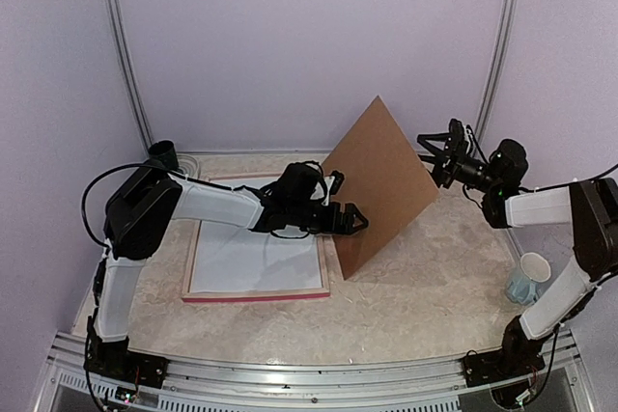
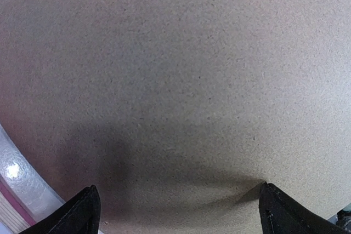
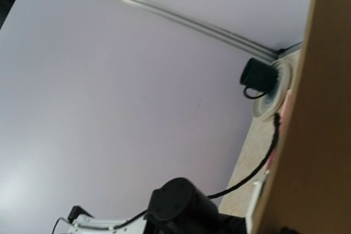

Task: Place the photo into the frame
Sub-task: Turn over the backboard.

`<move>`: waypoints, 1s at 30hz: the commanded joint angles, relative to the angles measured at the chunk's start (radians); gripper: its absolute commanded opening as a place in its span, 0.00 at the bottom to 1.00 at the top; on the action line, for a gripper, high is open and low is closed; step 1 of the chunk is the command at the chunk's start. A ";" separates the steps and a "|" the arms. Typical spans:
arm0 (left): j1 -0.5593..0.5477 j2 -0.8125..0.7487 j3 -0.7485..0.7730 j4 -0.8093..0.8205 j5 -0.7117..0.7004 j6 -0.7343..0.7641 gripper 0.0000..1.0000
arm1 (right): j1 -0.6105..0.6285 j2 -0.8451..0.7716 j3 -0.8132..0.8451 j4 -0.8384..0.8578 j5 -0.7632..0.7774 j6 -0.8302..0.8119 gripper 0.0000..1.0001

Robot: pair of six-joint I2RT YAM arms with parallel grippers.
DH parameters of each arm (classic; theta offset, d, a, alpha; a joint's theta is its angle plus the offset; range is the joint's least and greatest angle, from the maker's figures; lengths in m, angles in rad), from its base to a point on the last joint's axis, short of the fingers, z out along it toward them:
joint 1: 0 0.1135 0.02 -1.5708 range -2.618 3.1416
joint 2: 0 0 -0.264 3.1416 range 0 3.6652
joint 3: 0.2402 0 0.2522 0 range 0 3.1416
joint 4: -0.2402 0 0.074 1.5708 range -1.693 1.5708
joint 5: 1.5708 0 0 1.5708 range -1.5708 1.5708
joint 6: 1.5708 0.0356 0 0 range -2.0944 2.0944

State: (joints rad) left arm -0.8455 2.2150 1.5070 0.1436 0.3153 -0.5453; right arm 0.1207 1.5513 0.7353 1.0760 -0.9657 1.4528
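The pink-red frame [image 1: 256, 294] lies flat on the table left of centre, with a white sheet [image 1: 256, 262] filling its inside. The photo is out of view. A brown backing board [image 1: 381, 185] stands tilted on its lower edge beside the frame's right side. My left gripper [image 1: 352, 219] is open and faces the board's lower left face; in the left wrist view the board [image 2: 175, 80] fills the picture between the spread fingertips [image 2: 88, 212]. My right gripper [image 1: 432, 155] hangs open at the board's upper right edge. The right wrist view shows the board's brown face along its right side, without my fingers.
A black mug [image 1: 164, 153] stands on a plate [image 1: 188, 163] at the back left, and the mug [image 3: 258, 78] also shows in the right wrist view. A pale cup [image 1: 528, 277] stands at the right near my right arm. Walls close the back and both sides.
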 commanded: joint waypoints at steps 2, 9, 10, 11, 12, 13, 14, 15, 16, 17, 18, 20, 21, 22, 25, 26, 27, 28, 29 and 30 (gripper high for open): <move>0.023 -0.058 -0.031 0.030 0.023 -0.017 0.99 | 0.061 0.013 0.056 0.034 -0.036 -0.004 0.80; 0.063 -0.140 -0.032 0.055 0.057 -0.029 0.99 | 0.097 0.045 0.075 0.044 -0.027 0.000 0.80; 0.066 -0.146 -0.033 0.056 0.055 -0.028 0.99 | 0.104 0.050 0.079 0.046 -0.027 -0.002 0.80; 0.069 -0.159 -0.032 0.057 0.053 -0.027 0.99 | 0.110 0.057 0.082 0.047 -0.025 -0.002 0.80; 0.073 -0.166 -0.033 0.059 0.054 -0.029 0.99 | 0.117 0.063 0.086 0.050 -0.023 -0.002 0.80; 0.076 -0.170 -0.033 0.064 0.053 -0.031 0.99 | 0.124 0.070 0.090 0.052 -0.022 0.000 0.80; 0.079 -0.179 -0.039 0.069 0.054 -0.033 0.99 | 0.129 0.077 0.097 0.054 -0.022 0.000 0.80; 0.083 -0.184 -0.045 0.081 0.053 -0.037 0.99 | 0.135 0.083 0.102 0.057 -0.021 0.002 0.80; 0.085 -0.192 -0.055 0.092 0.052 -0.042 0.99 | 0.140 0.090 0.107 0.060 -0.021 0.003 0.80; 0.088 -0.199 -0.062 0.100 0.053 -0.047 0.99 | 0.145 0.096 0.111 0.059 -0.019 0.004 0.80; 0.090 -0.208 -0.065 0.103 0.053 -0.048 0.99 | 0.148 0.101 0.117 0.060 -0.018 0.004 0.80; 0.094 -0.218 -0.072 0.102 0.050 -0.048 0.99 | 0.155 0.110 0.125 0.070 -0.014 0.012 0.80; 0.097 -0.226 -0.074 0.101 0.048 -0.048 0.99 | 0.158 0.113 0.129 0.073 -0.013 0.016 0.81; 0.100 -0.230 -0.079 0.100 0.044 -0.048 0.99 | 0.163 0.117 0.134 0.076 -0.012 0.019 0.81; 0.114 -0.259 -0.107 0.120 0.037 -0.059 0.99 | 0.178 0.126 0.154 0.076 -0.009 0.021 0.81; 0.120 -0.273 -0.124 0.137 0.039 -0.071 0.99 | 0.184 0.130 0.161 0.075 -0.008 0.022 0.81; 0.126 -0.284 -0.142 0.158 0.044 -0.082 0.99 | 0.189 0.135 0.168 0.076 -0.008 0.024 0.82; 0.133 -0.304 -0.158 0.176 0.048 -0.093 0.99 | 0.194 0.141 0.174 0.080 -0.008 0.027 0.82; 0.139 -0.316 -0.172 0.192 0.052 -0.103 0.99 | 0.200 0.148 0.179 0.085 -0.007 0.032 0.82; 0.145 -0.331 -0.182 0.205 0.057 -0.110 0.99 | 0.207 0.155 0.184 0.093 -0.007 0.035 0.81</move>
State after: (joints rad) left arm -0.7284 1.9724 1.3628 0.2569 0.3592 -0.6155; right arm 0.2947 1.6806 0.8791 1.1149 -0.9749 1.4708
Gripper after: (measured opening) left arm 0.989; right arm 0.815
